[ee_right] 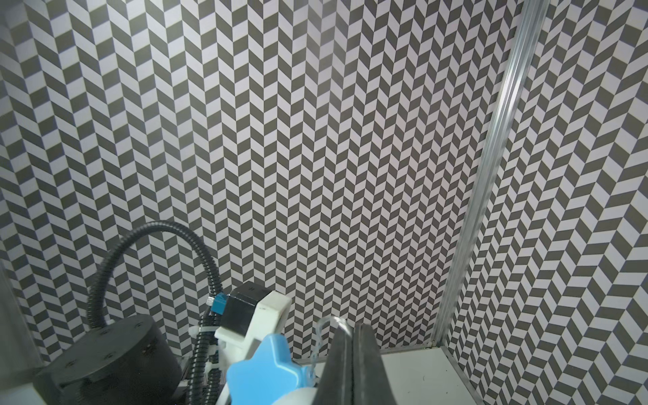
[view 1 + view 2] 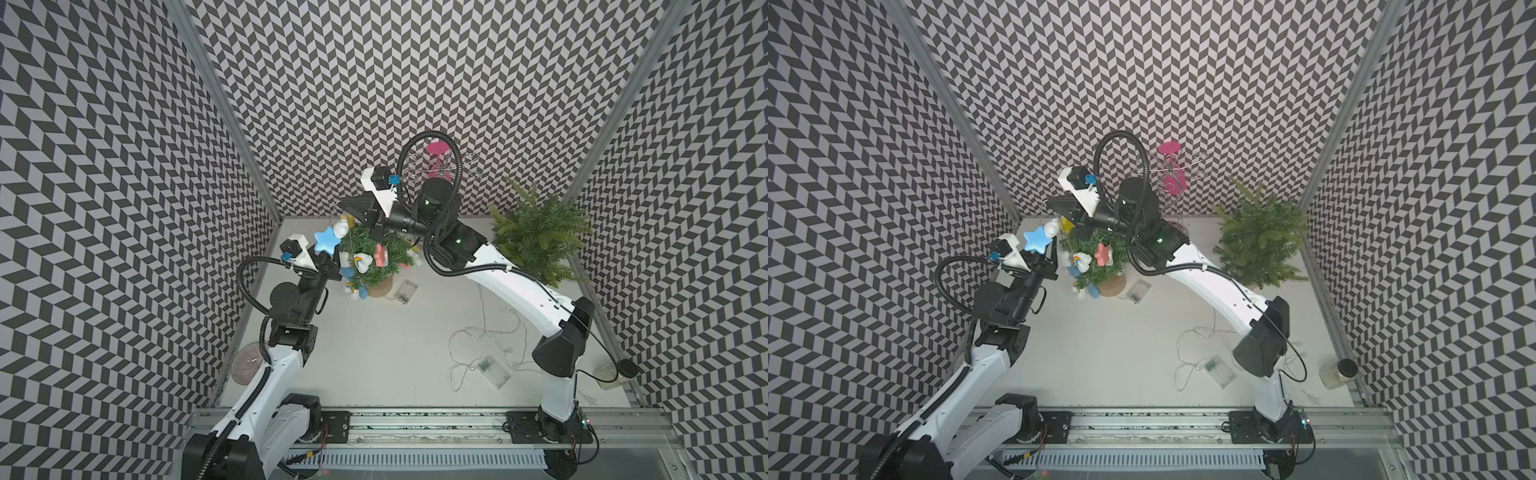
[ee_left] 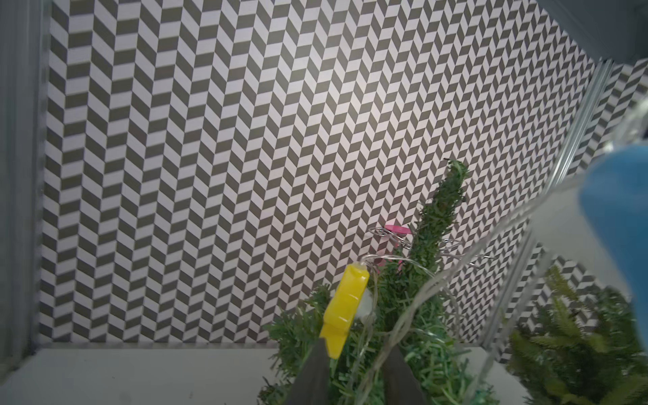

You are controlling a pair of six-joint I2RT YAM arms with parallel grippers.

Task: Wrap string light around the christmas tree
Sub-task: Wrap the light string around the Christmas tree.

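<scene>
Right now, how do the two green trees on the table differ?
The decorated tree carries the string light with coloured figures; the bare tree carries none. The decorated tree has short, dense needles; the bare tree has longer, fern-like fronds. The decorated tree stands back left; the bare tree back right. Both are green and upright.

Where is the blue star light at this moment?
In both top views the blue star light is at the left of the christmas tree, just right of the left wrist camera mount, beside a white light.
</scene>
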